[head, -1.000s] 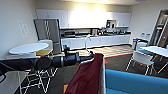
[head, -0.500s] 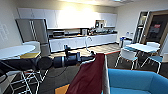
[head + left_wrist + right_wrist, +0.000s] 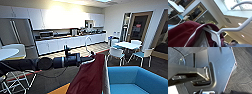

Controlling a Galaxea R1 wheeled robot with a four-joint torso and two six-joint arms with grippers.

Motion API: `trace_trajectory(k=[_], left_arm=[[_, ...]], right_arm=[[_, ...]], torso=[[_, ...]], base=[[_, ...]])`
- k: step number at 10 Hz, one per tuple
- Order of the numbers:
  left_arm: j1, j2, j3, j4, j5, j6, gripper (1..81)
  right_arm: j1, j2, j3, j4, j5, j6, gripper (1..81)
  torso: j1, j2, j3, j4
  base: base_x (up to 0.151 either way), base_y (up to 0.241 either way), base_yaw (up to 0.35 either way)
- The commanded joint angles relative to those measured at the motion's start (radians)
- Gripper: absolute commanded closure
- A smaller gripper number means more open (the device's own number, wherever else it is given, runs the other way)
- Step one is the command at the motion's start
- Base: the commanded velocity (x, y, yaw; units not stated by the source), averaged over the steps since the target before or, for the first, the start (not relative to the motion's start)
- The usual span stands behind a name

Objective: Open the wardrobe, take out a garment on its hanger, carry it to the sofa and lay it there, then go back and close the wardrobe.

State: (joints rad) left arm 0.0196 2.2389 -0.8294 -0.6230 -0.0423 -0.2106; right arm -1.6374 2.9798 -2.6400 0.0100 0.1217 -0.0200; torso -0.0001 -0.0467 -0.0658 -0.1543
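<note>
Garment: maroon-red jacket with a white sleeve edge, hanging down from its hanger at the end of the left arm, low and centre in the head view; the left wrist view shows its collar and pale lining close up.
Hanger: thin, white; the curved hook stands above the jacket's shoulder, and the shoulder bar runs into the collar.
Long axis: the jacket hangs roughly vertical, hook uppermost, hem below the head view's lower edge.
Left gripper: at the end of the dark arm that reaches in across the head view, at the hanger's neck. By my judgement it carries the hanger, as the jacket hangs free of any other support; the fingers themselves cannot be made out.
Right gripper: the right wrist view gives robot metalwork over dark carpet; it is open.
Sofa: bright blue, low curved back, just beside the jacket on the robot's right; the white sleeve edge overlaps the sofa's near end in the head view.
Governing relation: the sofa seat lies to the right of and below the hanging jacket; the left arm is the one bearing the load.
Open room: the blue seat beyond the sleeve is bare; dark carpet lies under the left arm.
Edges: sofa back rim behind the seat; white table and chairs well apart behind the sofa; a wire-legged chair near the left arm's base.
Stage (judgement): carrying, close to the sofa.
</note>
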Motion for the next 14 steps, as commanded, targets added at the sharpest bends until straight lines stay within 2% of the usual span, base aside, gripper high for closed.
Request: trace_trajectory(k=[1, 14], left_arm=[[-0.16, -0.004, 0.01, 0.049, -0.071, 0.014, 81.1], [-0.16, -0.019, 0.013, 0.052, -0.062, 0.014, 81.1]], right_arm=[[0.032, -0.002, 0.002, -0.008, -0.053, -0.001, 1.0], [0.03, 0.0, 0.0, -0.013, -0.057, -0.001, 1.0]], torso=[[0.0, 0.0, 0.0, 0.0], [0.0, 0.0, 0.0, 0.0]], base=[[0.0, 0.0, -0.3], [0.0, 0.0, -0.309]])
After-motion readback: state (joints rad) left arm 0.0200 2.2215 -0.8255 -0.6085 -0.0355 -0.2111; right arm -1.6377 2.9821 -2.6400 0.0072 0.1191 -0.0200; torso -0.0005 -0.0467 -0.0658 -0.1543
